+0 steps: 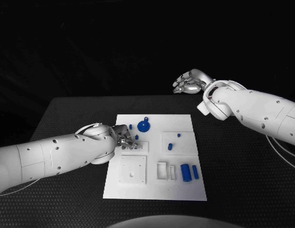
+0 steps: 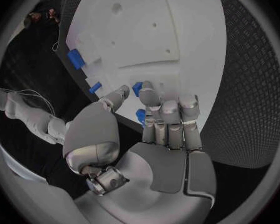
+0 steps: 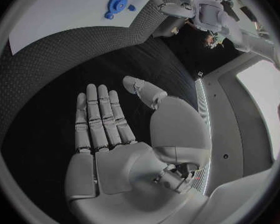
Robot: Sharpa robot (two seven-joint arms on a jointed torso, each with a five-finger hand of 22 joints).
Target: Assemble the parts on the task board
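Note:
The white task board (image 1: 154, 190) lies in the middle of the black table. My left hand (image 1: 124, 137) reaches over the board's left edge. Its thumb and a fingertip (image 2: 147, 95) are parted around a small blue part (image 2: 137, 88), which stands low over the board (image 2: 159, 30) beside a raised white square (image 1: 135, 147). A second small blue part (image 1: 130, 127) sits just beyond the hand. My right hand (image 1: 190, 81) hangs high past the table's far edge with its fingers (image 3: 99, 114) stretched out flat and nothing in them.
A round blue part with a stem (image 1: 143, 126) lies at the board's far middle. Two blue cylinders (image 1: 186, 172) lie near the front right. Two small blue pieces (image 1: 169, 146) sit on a right-hand block. White blocks (image 1: 133, 169) occupy the front left.

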